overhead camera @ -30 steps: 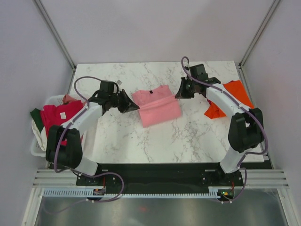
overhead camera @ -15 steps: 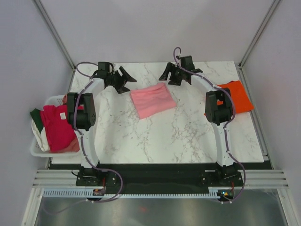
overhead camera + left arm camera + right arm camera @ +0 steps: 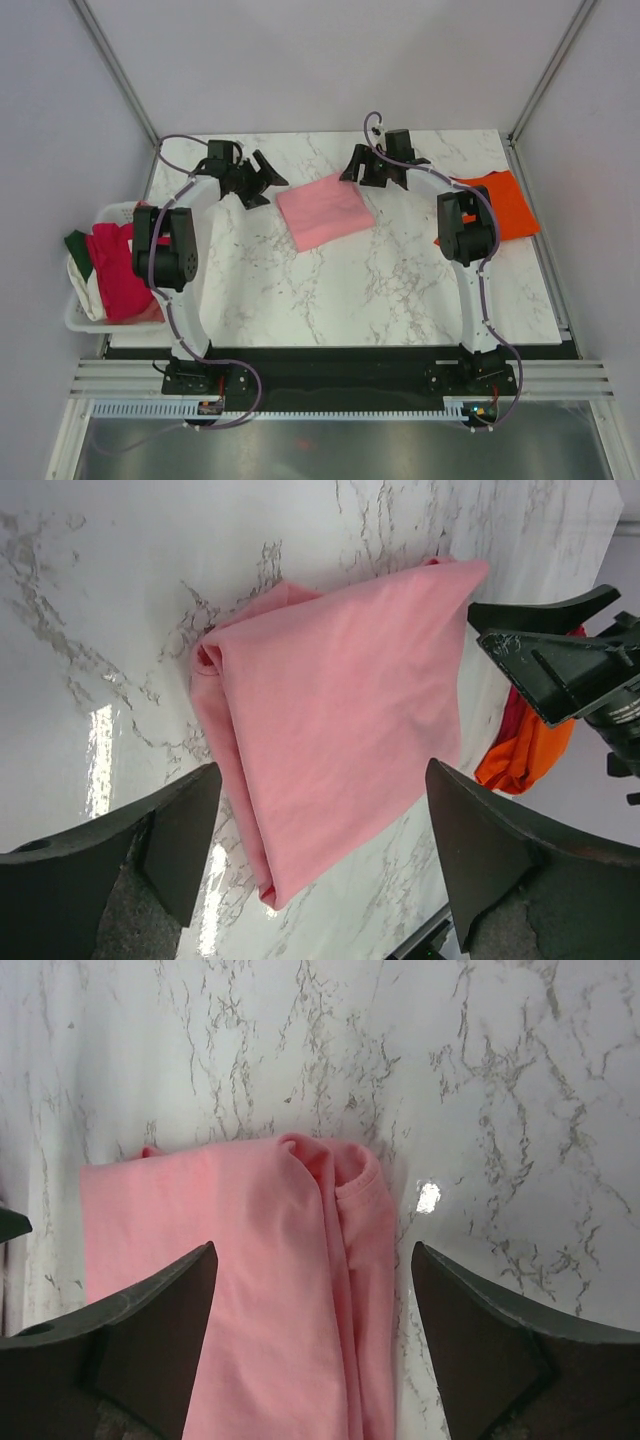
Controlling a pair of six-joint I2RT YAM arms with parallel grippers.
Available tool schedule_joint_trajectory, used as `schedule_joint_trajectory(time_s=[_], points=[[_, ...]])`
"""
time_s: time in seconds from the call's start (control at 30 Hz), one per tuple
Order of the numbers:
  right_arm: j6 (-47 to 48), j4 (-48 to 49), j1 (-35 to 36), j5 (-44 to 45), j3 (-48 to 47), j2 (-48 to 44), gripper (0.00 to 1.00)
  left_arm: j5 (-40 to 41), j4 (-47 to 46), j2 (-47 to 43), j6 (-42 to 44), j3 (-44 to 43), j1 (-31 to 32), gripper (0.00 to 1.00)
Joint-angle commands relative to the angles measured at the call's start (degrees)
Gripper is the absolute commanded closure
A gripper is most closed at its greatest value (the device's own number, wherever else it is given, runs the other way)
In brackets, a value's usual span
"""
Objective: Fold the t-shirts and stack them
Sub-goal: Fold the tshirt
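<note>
both arms reach to the far side of the marble table (image 3: 350,290), and your left gripper (image 3: 262,185) and right gripper (image 3: 352,170) flank the pink t-shirt (image 3: 325,208) at its far corners. both pairs of jaws stand wide apart with nothing in them. each wrist view shows open fingers with the cloth lying flat below. the shirt is a folded rectangle at the far middle of the table, slightly askew, with its collar tucked at one edge. that reads to me as a finished fold resting on its own.

over on your right, the orange t-shirt (image 3: 500,205) lies by the table's edge, well apart from the pink. i'd judge that's your stacking spot, so the pink wants carrying there.

on your left, the white basket (image 3: 80,318) holds the crimson t-shirt (image 3: 120,270) on top. the dark green t-shirt (image 3: 75,243) and the cream t-shirt (image 3: 85,285) peek out at its side, all unfolded and waiting.
</note>
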State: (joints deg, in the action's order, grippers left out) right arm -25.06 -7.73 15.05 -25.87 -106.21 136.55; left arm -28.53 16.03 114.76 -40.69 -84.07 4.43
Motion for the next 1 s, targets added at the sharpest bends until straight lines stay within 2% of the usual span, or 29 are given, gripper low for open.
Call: schedule_joint_trajectory(time_s=[0.0, 0.13, 0.43, 0.7, 0.77, 0.87, 0.9, 0.97], points=[[2.91, 0.96, -0.11, -0.77, -1.71, -0.59, 0.16, 4.36, -1.53, -3.4, 3.86, 3.64, 1.46, 0.11], [3.0, -1.85, 0.24, -0.76, -4.44, 2.66, 0.25, 5.95, -1.53, -2.0, 3.51, 4.62, 1.99, 0.11], [3.44, -4.84, 3.14, 0.2, -7.69, 6.27, 0.32, 6.91, -1.53, 4.59, 2.28, 1.19, 3.92, 0.19], [3.79, -6.6, 3.76, 2.92, -7.61, 6.45, 0.54, 7.88, -0.04, 6.09, 2.72, -0.04, 4.1, 0.23], [3.96, -7.21, 3.76, 3.8, -7.69, 6.27, 0.56, 7.71, 0.05, 6.27, 2.89, -0.04, 4.1, 0.22], [4.14, -7.57, 3.76, 5.03, -7.69, 6.01, 0.67, 7.97, 0.14, 6.09, 3.16, 0.4, 4.19, 0.2], [4.05, -7.65, 3.67, 5.3, -7.61, 6.01, 0.77, 7.97, -0.03, 6.0, 3.24, 0.49, 4.27, 0.2], [3.7, -7.57, 3.76, 5.91, -7.43, 5.83, 0.89, 8.32, -0.04, 6.09, 3.59, 0.49, 4.36, 0.19]])
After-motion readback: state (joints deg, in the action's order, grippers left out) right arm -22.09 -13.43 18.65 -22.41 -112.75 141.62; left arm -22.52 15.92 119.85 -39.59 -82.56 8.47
